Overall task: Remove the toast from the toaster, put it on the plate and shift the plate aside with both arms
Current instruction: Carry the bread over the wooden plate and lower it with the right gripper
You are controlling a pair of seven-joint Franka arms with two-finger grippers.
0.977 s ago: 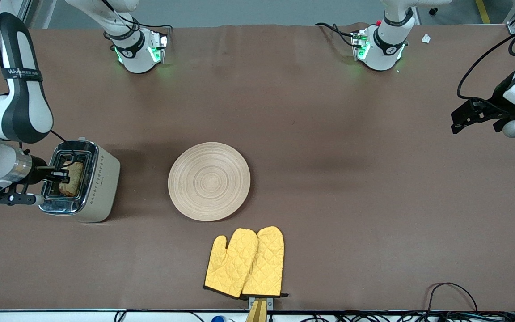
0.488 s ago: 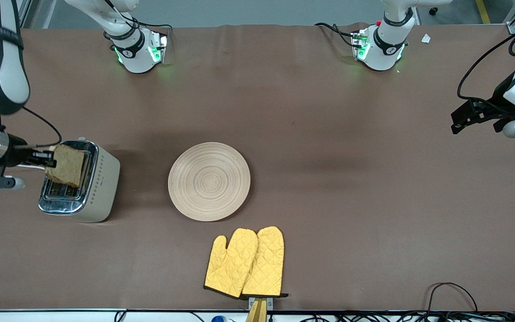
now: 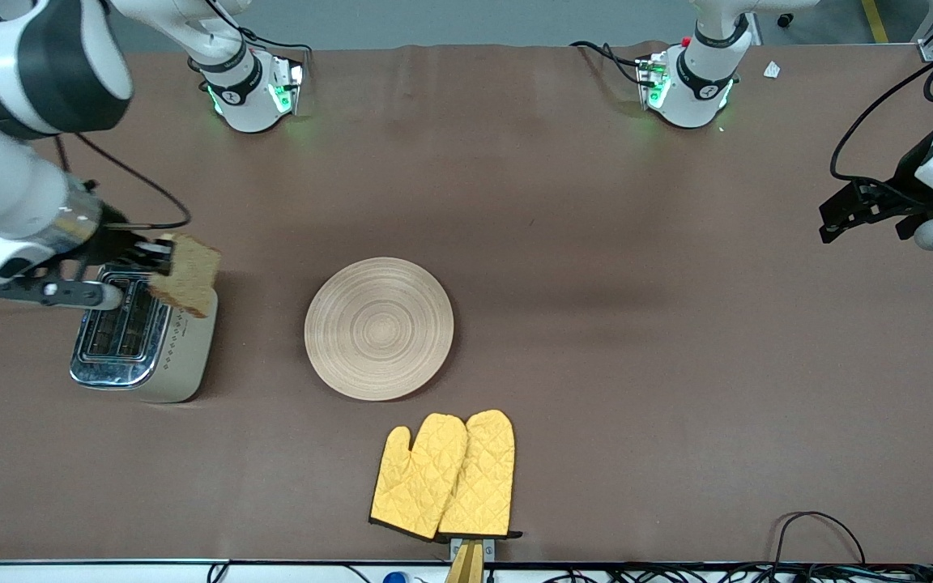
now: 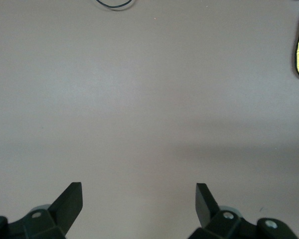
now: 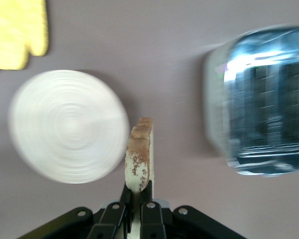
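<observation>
Brown table (image 3: 596, 243); one toast (image 3: 185, 275), one plate (image 3: 379, 328), two mitts (image 3: 444, 475)

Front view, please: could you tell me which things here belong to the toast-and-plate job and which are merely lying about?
Part of the job:
- toast, clamped in the right gripper over the toaster
- plate, bare, mid-table
- left gripper, open, waiting over the left arm's end of the table

Lying about:
- toaster, slots now empty
- yellow oven mitts, nearer the front camera than the plate
</observation>
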